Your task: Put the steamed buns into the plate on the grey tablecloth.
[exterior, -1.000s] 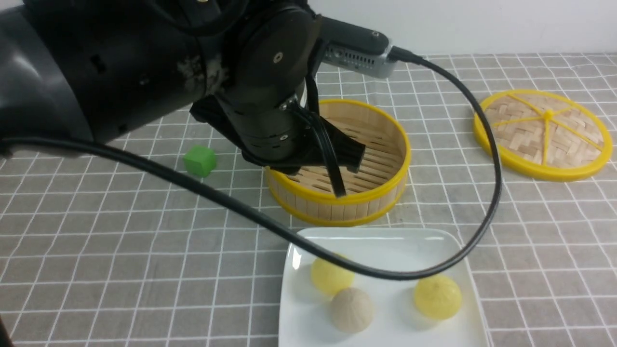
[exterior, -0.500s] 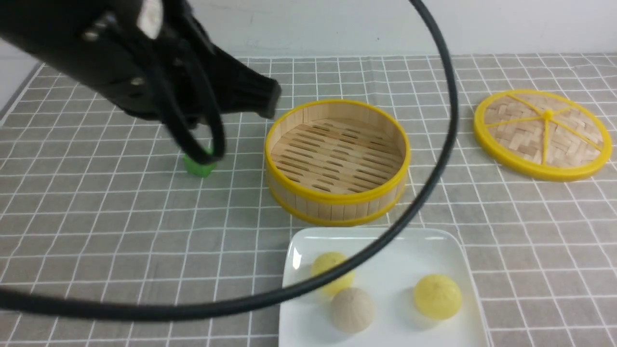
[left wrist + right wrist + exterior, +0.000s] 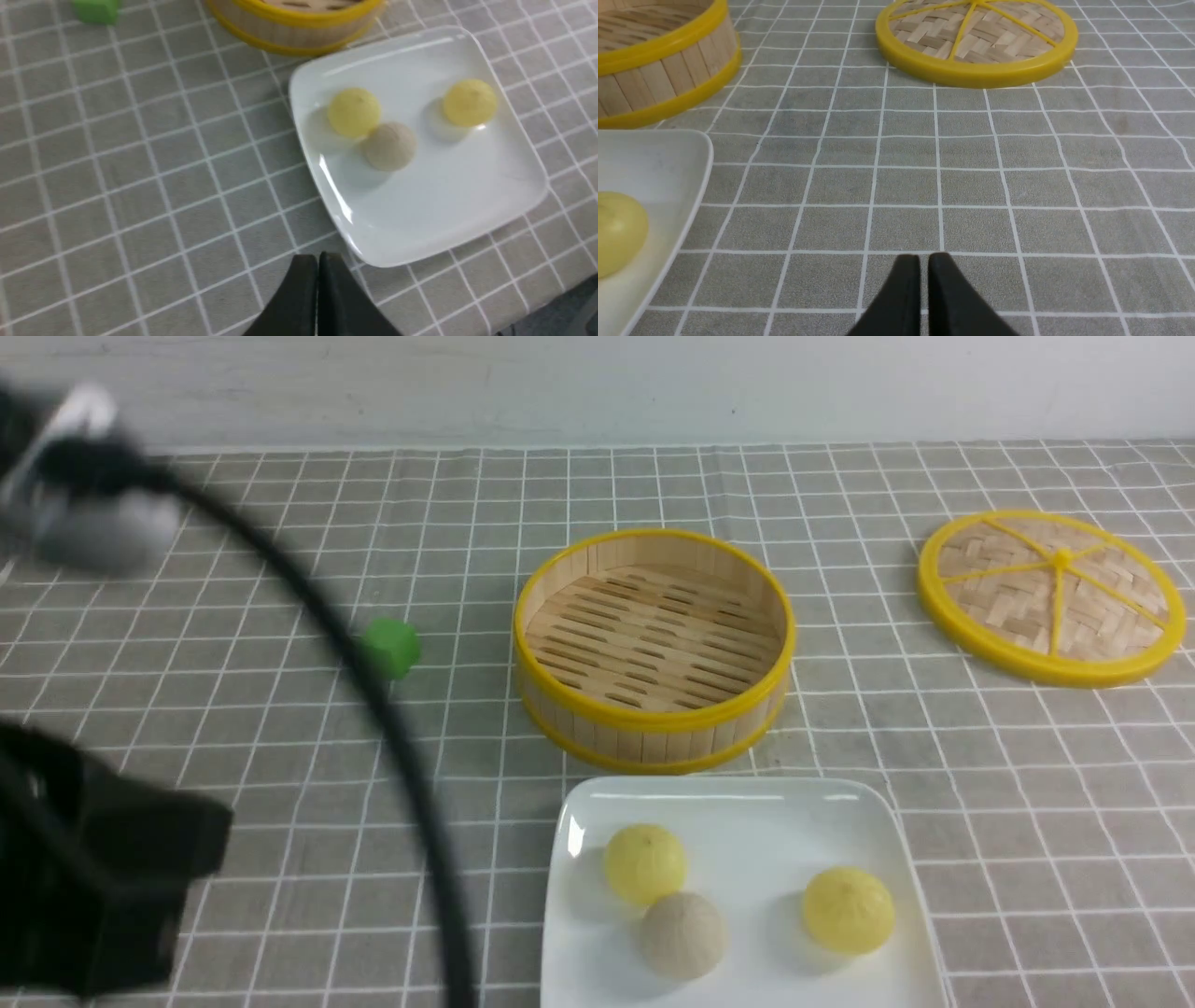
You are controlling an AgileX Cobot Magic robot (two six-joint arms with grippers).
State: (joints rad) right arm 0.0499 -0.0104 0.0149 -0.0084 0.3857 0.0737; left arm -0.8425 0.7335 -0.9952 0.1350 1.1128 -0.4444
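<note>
Three steamed buns lie in the white plate [image 3: 747,803] on the grey tablecloth [image 3: 1027,784]: a yellow one [image 3: 644,863], a beige one [image 3: 681,934] touching it, and a second yellow one [image 3: 848,909] apart to the right. In the left wrist view my left gripper [image 3: 318,257] is shut and empty, hanging above the cloth just off the plate's [image 3: 444,205] near-left corner. My right gripper [image 3: 924,257] is low over bare cloth to the right of the plate [image 3: 654,154], with its fingers together and nothing between them. The front view does not show the right arm.
The empty bamboo steamer [image 3: 653,728] stands behind the plate, and its woven lid [image 3: 1050,593] lies flat at the back right. A green cube [image 3: 390,647] sits left of the steamer. My blurred left arm [image 3: 93,877] and its black cable [image 3: 392,728] fill the left side.
My left arm has swung away from over the steamer to the near left, dragging its cable off the plate. The buns, steamer and lid have not moved.
</note>
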